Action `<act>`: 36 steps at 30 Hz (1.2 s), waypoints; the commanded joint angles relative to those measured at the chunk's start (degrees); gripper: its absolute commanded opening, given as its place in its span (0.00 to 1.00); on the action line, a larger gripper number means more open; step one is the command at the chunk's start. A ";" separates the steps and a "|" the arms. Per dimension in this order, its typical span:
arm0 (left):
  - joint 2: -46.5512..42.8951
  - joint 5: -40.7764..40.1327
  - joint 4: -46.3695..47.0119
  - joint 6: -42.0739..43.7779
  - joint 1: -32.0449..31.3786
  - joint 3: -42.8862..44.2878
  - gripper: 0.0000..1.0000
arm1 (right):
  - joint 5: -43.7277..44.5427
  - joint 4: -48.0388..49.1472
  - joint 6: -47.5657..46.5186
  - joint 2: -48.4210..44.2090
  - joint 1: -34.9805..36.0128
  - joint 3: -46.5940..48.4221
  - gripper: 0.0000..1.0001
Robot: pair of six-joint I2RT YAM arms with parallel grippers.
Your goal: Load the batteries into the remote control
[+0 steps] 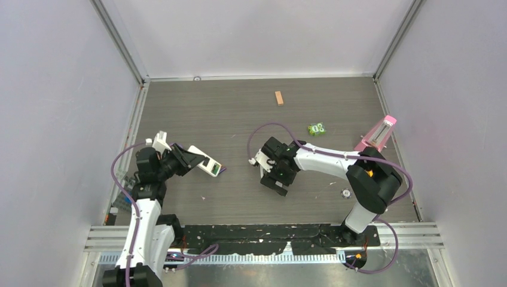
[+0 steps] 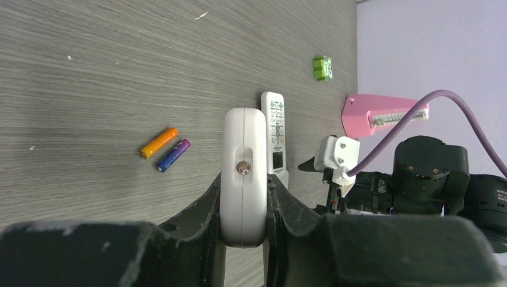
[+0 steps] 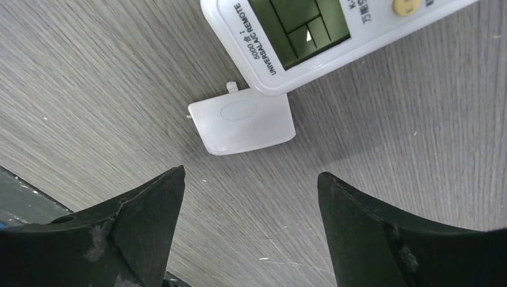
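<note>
My left gripper is shut on the white remote control and holds it face up above the table, so its narrow seamed side faces the left wrist camera. The batteries lie side by side on the table to one side of it, one orange and one blue-purple. My right gripper stands open over bare table with nothing between its fingers. Just beyond its fingertips a small white battery cover lies flat on the table.
A second white remote with a display lies face up beside the cover, under the right arm. Further back are a tan block, a green toy and a pink object by the right wall.
</note>
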 commanded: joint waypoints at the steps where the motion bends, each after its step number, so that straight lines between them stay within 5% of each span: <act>1: 0.55 0.11 0.80 0.89 0.51 2.30 0.00 | -0.53 1.51 -5.29 0.49 0.25 2.92 0.86; 14: 2.34 0.82 3.00 -0.29 0.51 1.94 0.00 | -1.97 5.86 -5.79 3.73 0.46 2.95 0.77; 26: 2.11 1.25 3.13 -0.03 0.49 1.66 0.00 | -1.64 4.50 -5.39 3.16 1.40 2.92 0.38; 36: 1.43 5.35 9.27 -2.65 0.35 -2.41 0.00 | -9.26 5.00 0.00 -12.72 2.05 0.74 0.35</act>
